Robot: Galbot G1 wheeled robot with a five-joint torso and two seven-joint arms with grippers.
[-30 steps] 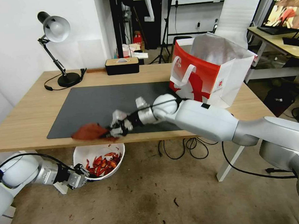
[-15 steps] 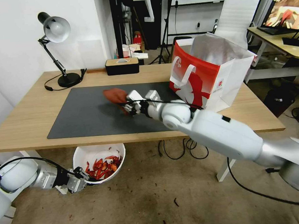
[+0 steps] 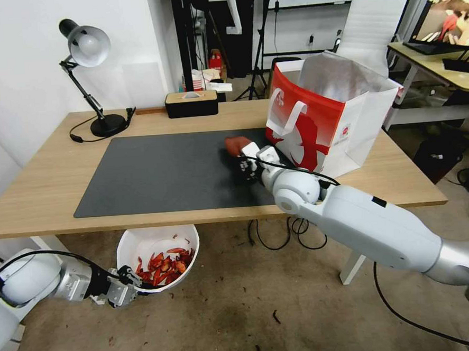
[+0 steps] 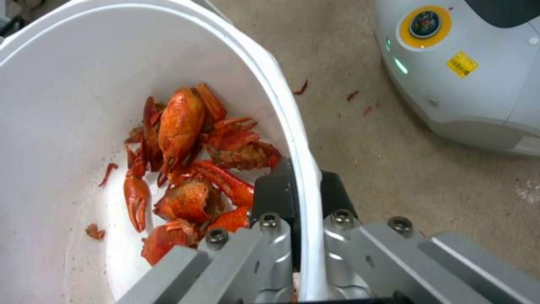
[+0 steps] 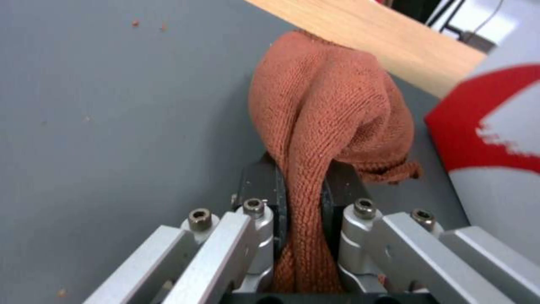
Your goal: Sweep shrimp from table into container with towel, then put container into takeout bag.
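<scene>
The white container (image 3: 156, 245) hangs below the table's front edge, just above the floor, with red-orange shrimp (image 3: 163, 263) piled inside. My left gripper (image 3: 126, 287) is shut on its rim (image 4: 303, 198), one finger inside and one outside; the shrimp (image 4: 185, 169) lie just past the inner finger. My right gripper (image 3: 242, 156) is shut on the brick-red towel (image 3: 236, 144) over the dark mat's right end, close to the red-and-white takeout bag (image 3: 326, 119). The towel (image 5: 326, 109) bunches beyond the fingertips, with the bag (image 5: 495, 139) just beside it.
The wooden table (image 3: 49, 181) carries a dark grey mat (image 3: 160, 172), a desk lamp (image 3: 86, 52) at the back left and a black tissue box (image 3: 191, 103) at the back. Small red scraps lie on the floor (image 3: 275, 317). A second desk with a monitor (image 3: 449, 11) stands far right.
My right gripper carried the towel from the table's front edge, back across the mat and right, to beside the bag. The left gripper and container barely moved.
</scene>
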